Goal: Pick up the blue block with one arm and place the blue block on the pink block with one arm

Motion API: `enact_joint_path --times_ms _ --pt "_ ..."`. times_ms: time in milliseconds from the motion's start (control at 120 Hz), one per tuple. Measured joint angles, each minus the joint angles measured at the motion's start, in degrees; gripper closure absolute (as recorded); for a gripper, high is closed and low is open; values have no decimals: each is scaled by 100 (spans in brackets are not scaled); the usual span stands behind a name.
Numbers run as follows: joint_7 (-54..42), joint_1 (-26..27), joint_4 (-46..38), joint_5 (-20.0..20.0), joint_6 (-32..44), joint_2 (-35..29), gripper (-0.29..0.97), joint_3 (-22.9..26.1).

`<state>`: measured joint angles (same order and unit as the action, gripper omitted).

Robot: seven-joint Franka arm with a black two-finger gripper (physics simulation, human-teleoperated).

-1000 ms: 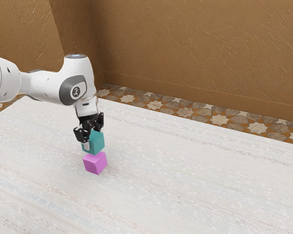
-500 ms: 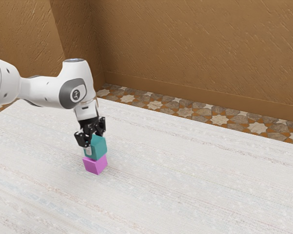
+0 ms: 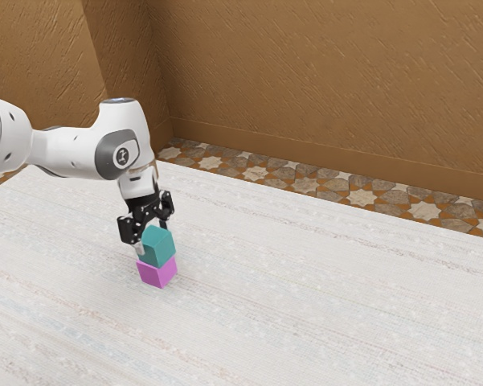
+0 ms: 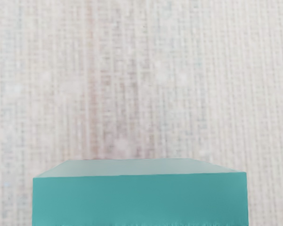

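Pale woven tabletop (image 3: 305, 305) lies below brown plaster walls, and on it the teal-blue cube (image 3: 159, 244) sits stacked on the pink cube (image 3: 157, 272). I see my white arm (image 3: 64, 151) reaching in from the exterior view's left, wrist bent downward. The black two-finger gripper (image 3: 147, 227) hangs over the stack, jaws parted astride the teal-blue cube's top.

Your blue block (image 3: 158, 244) is down! A second ago it hung just above the pink block (image 3: 157, 272), and now it sits right on top of it, touching. And there go the fingers: your gripper (image 3: 149, 228) has spread wider than half a second back, letting go of the block's sides, and the hand has drifted a touch toward the exterior view's left.
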<state>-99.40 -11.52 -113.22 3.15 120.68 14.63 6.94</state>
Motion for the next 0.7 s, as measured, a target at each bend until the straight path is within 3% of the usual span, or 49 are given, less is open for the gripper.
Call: enact_joint_path --times_ms 150,392,700 --pt "-55 27 -113 6 -46 -324 3 5" --pt "-41 154 -95 16 -957 -2061 1 15" --pt "994 141 1472 -454 -2937 -2239 0 229"
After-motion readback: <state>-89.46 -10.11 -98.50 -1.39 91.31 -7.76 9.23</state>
